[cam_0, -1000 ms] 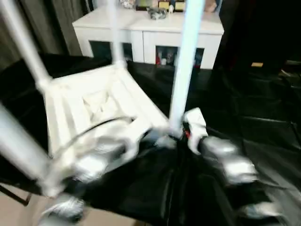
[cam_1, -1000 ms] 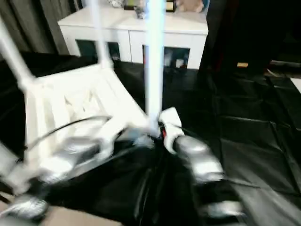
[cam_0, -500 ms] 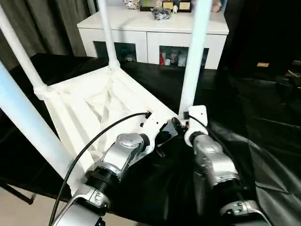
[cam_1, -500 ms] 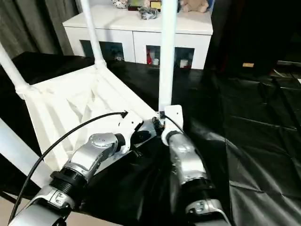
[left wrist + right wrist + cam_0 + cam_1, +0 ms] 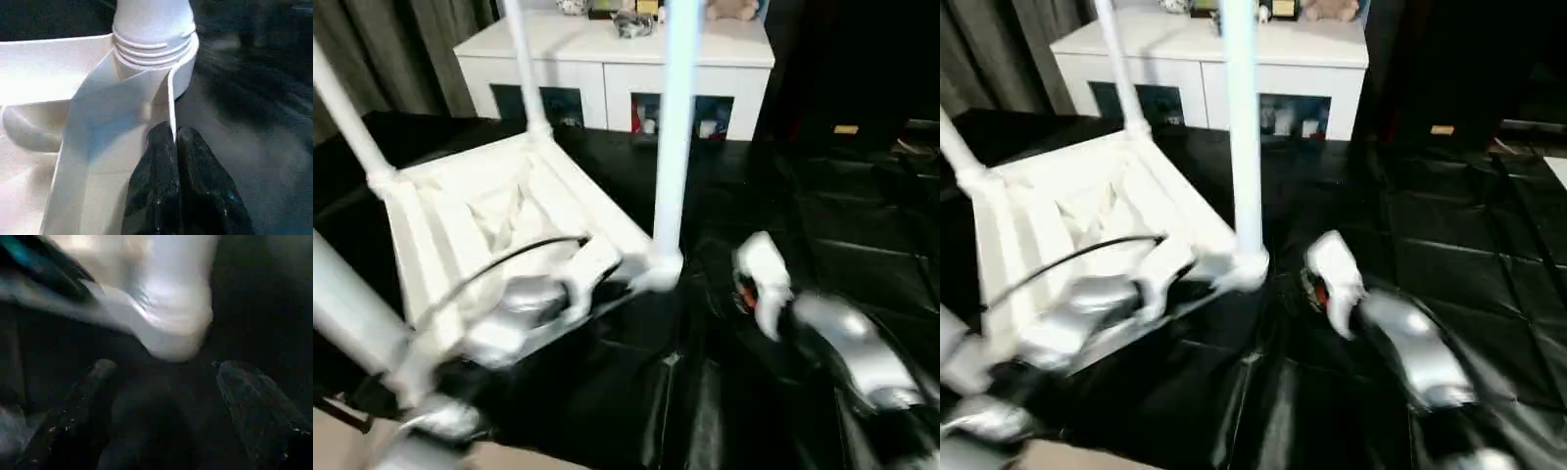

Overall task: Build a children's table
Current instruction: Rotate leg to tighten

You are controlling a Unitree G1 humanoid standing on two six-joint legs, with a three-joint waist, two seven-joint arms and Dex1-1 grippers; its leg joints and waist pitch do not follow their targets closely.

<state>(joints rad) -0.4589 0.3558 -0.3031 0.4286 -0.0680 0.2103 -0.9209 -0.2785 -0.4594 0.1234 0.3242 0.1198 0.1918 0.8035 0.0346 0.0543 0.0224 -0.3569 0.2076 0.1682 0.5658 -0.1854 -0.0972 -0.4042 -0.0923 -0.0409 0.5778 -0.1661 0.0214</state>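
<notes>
The children's table (image 5: 480, 211) lies upside down on the black sheet, ribbed underside up and its white legs rising. The nearest leg (image 5: 674, 127) stands in its corner socket (image 5: 152, 49). My left gripper (image 5: 173, 142) is shut on the thin raised rim right beside that socket, and reaches in from the near left (image 5: 607, 279). My right gripper (image 5: 166, 377) is open with nothing between its fingers (image 5: 93, 396). It hangs a short way right of the socket (image 5: 171, 318), apart from it (image 5: 754, 284).
A black sheet (image 5: 822, 225) covers the work surface, creased at the right. A white cabinet (image 5: 607, 59) with dark glass doors and small things on top stands behind. Grey curtains (image 5: 401, 49) hang at the back left. A black cable (image 5: 499, 264) arcs over my left forearm.
My right gripper has drawn away to the right from the base of the nearest leg and its fingers stand wider. The left gripper keeps its hold. The camera has shifted.
</notes>
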